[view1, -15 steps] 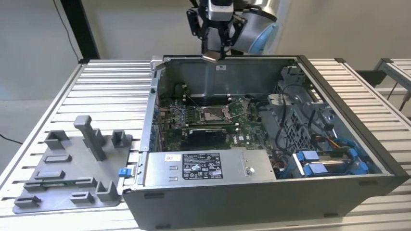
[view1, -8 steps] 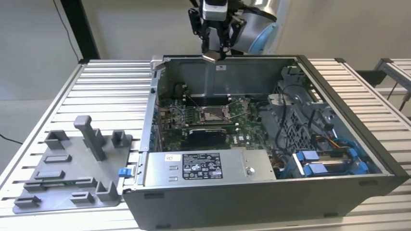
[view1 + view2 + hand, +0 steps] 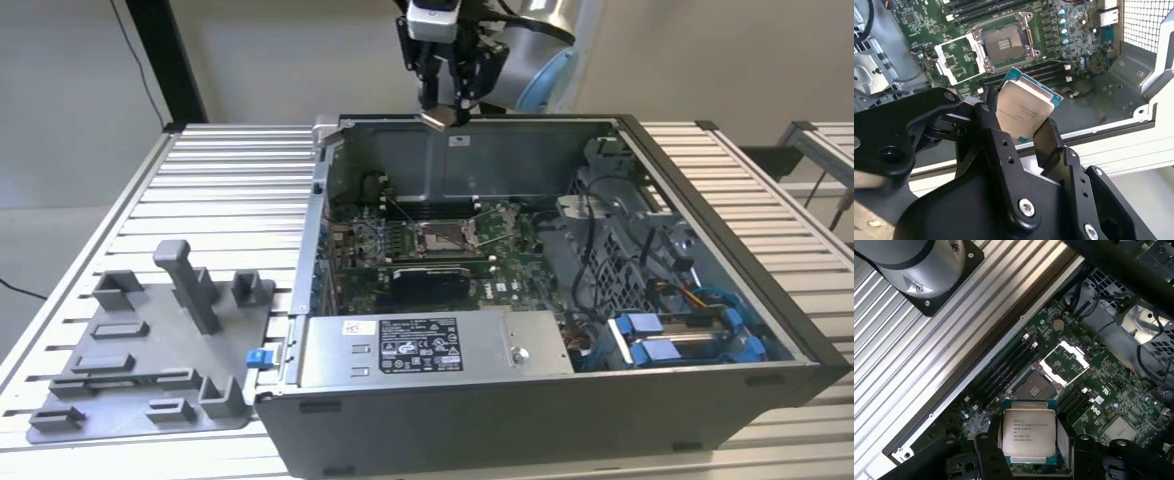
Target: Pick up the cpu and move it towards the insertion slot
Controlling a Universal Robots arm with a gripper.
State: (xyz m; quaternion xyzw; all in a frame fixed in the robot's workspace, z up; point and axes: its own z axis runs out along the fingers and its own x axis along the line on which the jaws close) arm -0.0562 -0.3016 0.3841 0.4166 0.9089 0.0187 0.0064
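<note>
cpu held in the jaws above the open case

nearest in both wrist views, the black gripper (image 3: pixel 1021 131) has its jaws pinching the cpu (image 3: pixel 1021 112) by two opposite edges, its silvery lid facing the camera and a teal-green rim showing round it. in the first wrist view the cpu (image 3: pixel 1029 433) sits flat between the two black fingers (image 3: pixel 988 450), clear of everything below.

beyond it, in the second wrist view, the insertion slot (image 3: pixel 1003 44) lies at about 12 o'clock from the chip, its metal frame swung open and the brownish pin field bare; green circuit board (image 3: pixel 1074 35) surrounds it. in the first wrist view the slot (image 3: pixel 1036 385) lies just past the chip's far edge, well beneath it.

in the exterior view the gripper (image 3: pixel 442 118) hangs over the rear wall of the computer case (image 3: pixel 747 330), with the cpu (image 3: pixel 438 119) at its tip, high above the slot (image 3: pixel 445 236) on the case floor. at 9 o'clock from the case a grey tray (image 3: pixel 80 400) with posts and blocks rests on the ribbed worktop (image 3: pixel 227 190).
</note>
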